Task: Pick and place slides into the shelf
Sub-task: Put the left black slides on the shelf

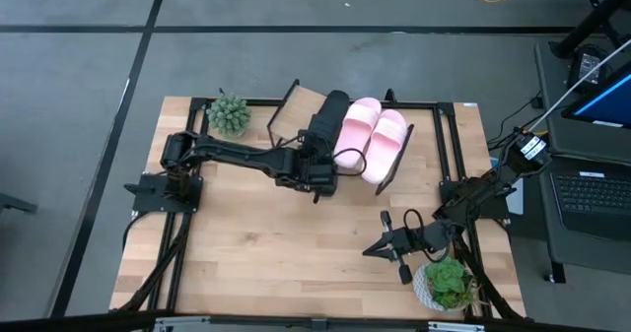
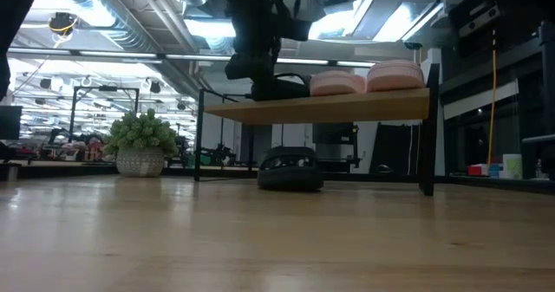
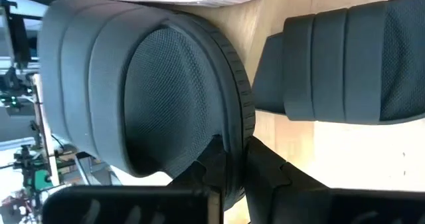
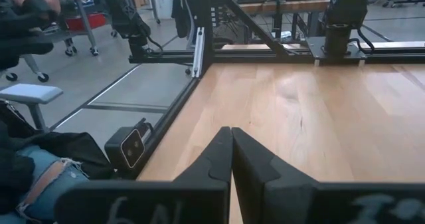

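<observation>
No readable text, label, brand or number shows on anything in these four views

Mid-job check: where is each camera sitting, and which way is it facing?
High: overhead, looking straight down on the table; both arms show.
Low: at table height, looking level toward the shelf; the left arm comes in from above.
Left wrist: looks along the left gripper, shut on a black slide.
Right wrist: looks past the shut right gripper, across the tabletop.
Shared: high and low both show the pink slides on the shelf.
</observation>
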